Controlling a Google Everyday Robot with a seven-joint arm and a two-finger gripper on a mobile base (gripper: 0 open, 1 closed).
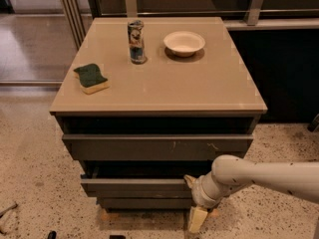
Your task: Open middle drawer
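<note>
Drawers sit three high in the front of the bench (189,88); the middle drawer (134,186) is the plain dark grey-brown strip between the other two, low in the camera view, with a dark gap showing above its top edge; its front bears no handle and no marks; at its right end is the claw (193,199), spread, with one cream fingertip (189,179) at the upper right edge of that front and the other finger (196,219) pointing down past the lowest front toward the floor, the two well apart; whether the upper tip actually touches the drawer cannot be told; the white arm (269,178) runs in from the right edge and ends in a rounded wrist just beside the drawer's right end; above the middle drawer lies the top drawer front (149,147), the widest, with pale scratches toward its right side; below lies the bottom drawer front (144,202), the shortest; on the tan top of the bench a green and yellow sponge (91,78) rests near the left edge, a can (136,41) stands upright toward the back, and a pale bowl (184,42) sits to the right of the can, apart from it; speckled floor (30,173) surrounds the base.
</note>
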